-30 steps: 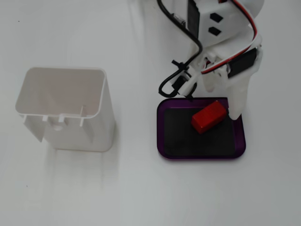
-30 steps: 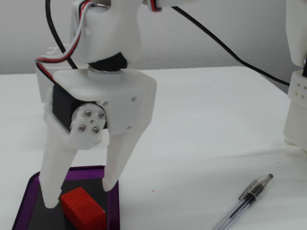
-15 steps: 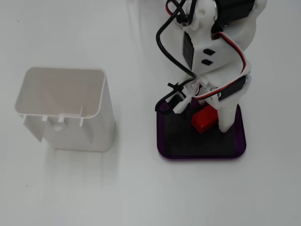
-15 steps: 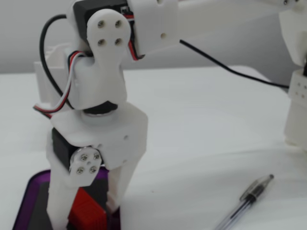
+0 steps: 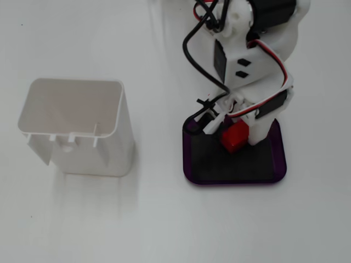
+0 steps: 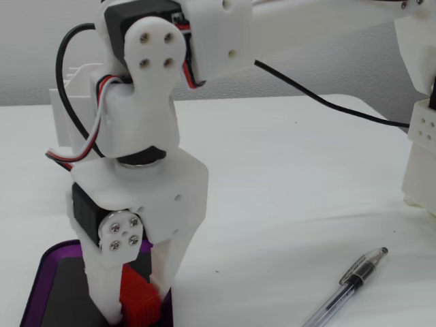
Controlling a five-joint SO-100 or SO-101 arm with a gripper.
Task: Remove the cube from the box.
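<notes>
Cube pinched, sitting inside the box

Your gripper (image 5: 237, 133) pinches the cube (image 5: 235, 137) at the box's (image 5: 277, 164) 12 o'clock end. Likely light, rigid, smooth plastic: keep the grip on its flat sides and lift straight out of the box.

Cube (image 5: 235, 135) in box (image 5: 277, 164); bin (image 5: 77, 126) left, apart.
</notes>
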